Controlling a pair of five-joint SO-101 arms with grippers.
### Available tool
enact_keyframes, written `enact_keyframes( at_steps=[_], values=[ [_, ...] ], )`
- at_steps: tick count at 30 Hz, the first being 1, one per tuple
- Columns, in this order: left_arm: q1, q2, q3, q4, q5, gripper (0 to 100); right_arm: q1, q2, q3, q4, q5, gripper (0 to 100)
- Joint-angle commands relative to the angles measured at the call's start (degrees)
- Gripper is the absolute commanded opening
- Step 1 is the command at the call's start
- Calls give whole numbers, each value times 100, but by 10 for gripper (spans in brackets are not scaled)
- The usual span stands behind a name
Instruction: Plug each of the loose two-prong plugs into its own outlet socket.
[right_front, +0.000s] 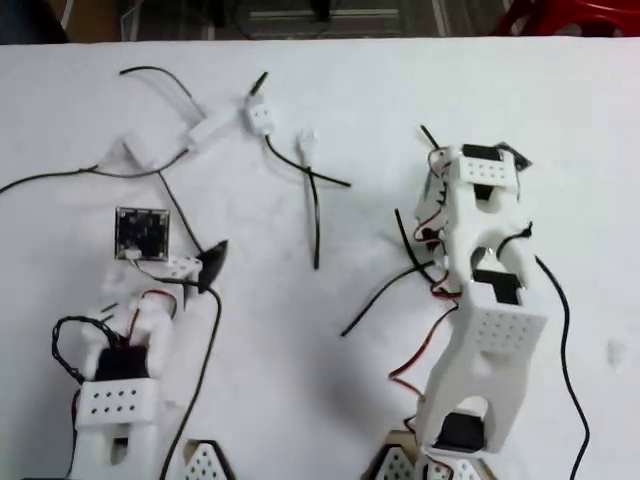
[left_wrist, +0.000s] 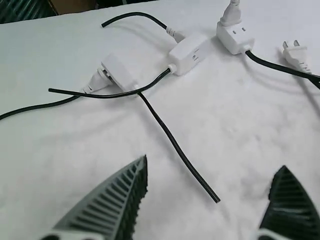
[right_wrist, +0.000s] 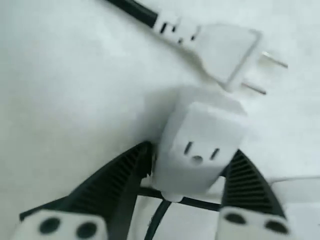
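The task is judged unfinished: a socket (right_wrist: 200, 135) is clamped in the right hand (right_wrist: 190, 150), with a plug (right_wrist: 227, 47) lying just beside it, uninserted. Another loose plug (right_front: 305, 140) is seen at upper centre of the high view. The left hand (left_wrist: 212, 165) is spread wide, empty.

Smooth white plastic socket (right_wrist: 197, 150) and plug (right_wrist: 227, 47) with shiny metal prongs (right_wrist: 274, 63) lie on a seemingly matt, cloth-like table (right_wrist: 60, 75).

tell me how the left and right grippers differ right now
The left gripper is open and holds nothing; the right gripper is shut on a white socket. The left gripper hangs over bare table by the end of a black cord; the right gripper has a loose plug lying just past its socket. Both are dark and ribbed.
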Motion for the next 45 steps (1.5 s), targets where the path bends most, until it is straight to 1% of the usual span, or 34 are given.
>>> enact_keyframes(
  at_steps=[1,3,8,11,13,17,20,22,23,25,28,30,33,35,37,40,45],
  values=[
    [75,-92,-35,-132,-44,377,163,-22,-26,-136,9,130],
    [75,-92,-26,-149,-44,377,154,-84,-114,48,18,129],
    [57,-92,-26,-167,-53,377,-84,-734,-818,980,18,127],
    [48,-92,-26,-167,-53,377,-418,-1288,-1257,1437,18,127],
    [40,-92,-26,-167,-53,377,-752,-1640,-1547,1710,158,126],
    [4,-92,-35,-176,-53,377,-1789,-2149,-1864,2070,853,126],
    [-303,-92,-62,-193,-18,377,-2738,-2308,-1547,2070,1582,126],
    [-602,-92,-53,-352,0,377,-3327,-2273,-1178,2044,2040,126],
    [-752,-92,-53,-404,35,377,-3600,-2202,-958,1974,2321,126],
    [-1059,-92,-62,-457,369,377,-4057,-1965,-527,1684,3024,126],
    [-1508,-92,-79,-545,870,377,-4497,-1367,62,945,3851,126],
    [-1675,-92,-62,-677,1029,377,-4620,-901,281,523,4246,129],
    [-1684,-92,-44,-686,1037,377,-4620,-198,246,224,4905,131],
    [-1684,-92,-44,-686,1046,377,-4611,163,26,374,5600,131],
    [-1675,-92,-44,-686,1046,377,-4585,365,-352,760,6066,136],
    [-1578,-92,-44,-695,1020,377,-4400,549,-862,1077,6180,187],
    [-1552,-92,-44,-695,1020,377,-3767,690,-1565,1279,6189,358]
  ],
)
